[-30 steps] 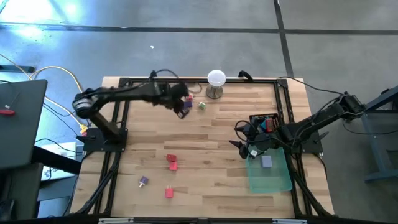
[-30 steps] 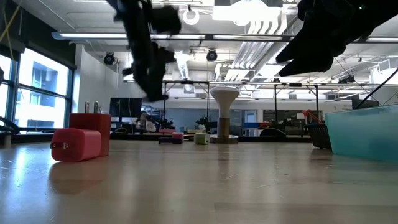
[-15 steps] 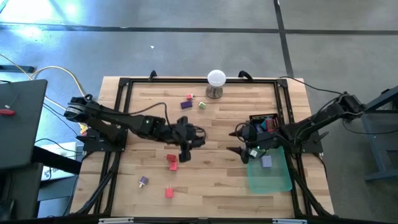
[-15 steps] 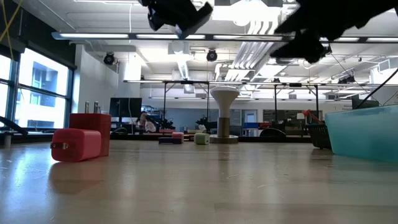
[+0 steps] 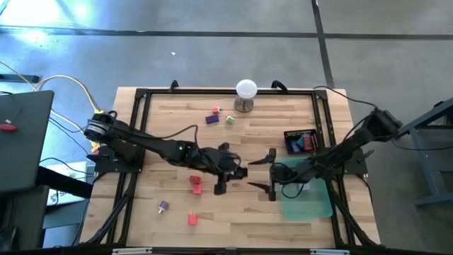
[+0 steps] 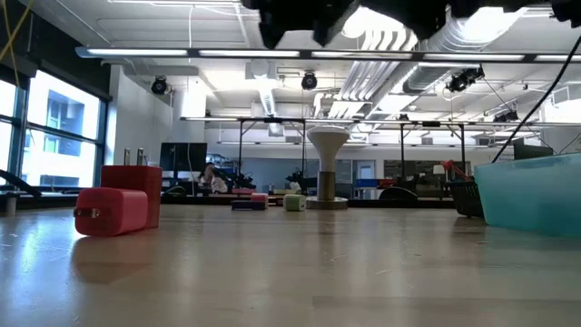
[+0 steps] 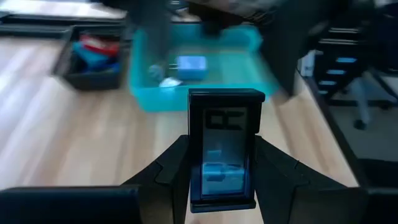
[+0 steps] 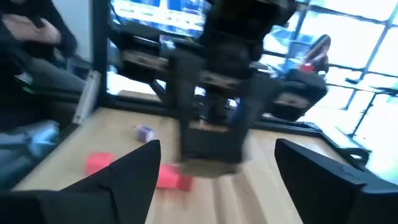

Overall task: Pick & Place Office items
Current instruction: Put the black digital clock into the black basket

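My left gripper (image 5: 233, 172) hovers over the table's middle, shut on a black blocky piece (image 7: 226, 149). My right gripper (image 5: 271, 171) faces it from the right, open, with nothing between its fingers; in its wrist view (image 8: 230, 180) the left gripper and the piece show just ahead. Other office items lie on the table: two red pieces (image 5: 195, 184) (image 5: 192, 219), a lavender one (image 5: 163, 206), and purple (image 5: 211, 119), pink (image 5: 216, 110) and pale green (image 5: 231, 119) ones at the far side. A lavender piece (image 7: 190, 65) lies in the green tray (image 5: 311, 205). My left gripper pinches the black piece by two opposite sides (image 7: 194, 155) between its two fingers (image 7: 171, 168). The fingers come from the table's left, close to level and slanting a little down. The piece sticks out past the fingertips toward the right gripper, lifted clear of the table.
A black bin (image 5: 301, 140) with several pieces stands at the right, beyond the tray. The white ball on its stand (image 5: 245, 92) is at the far edge. A black frame (image 5: 138, 142) runs round the tabletop. Bare wood lies in the near middle.
My left gripper has swung from the far side near the white ball to the table's middle, carrying the black piece and tipping from pointing down to nearly level. My right gripper has gone from above the tray toward the table's left, turning to face the left gripper, still open.
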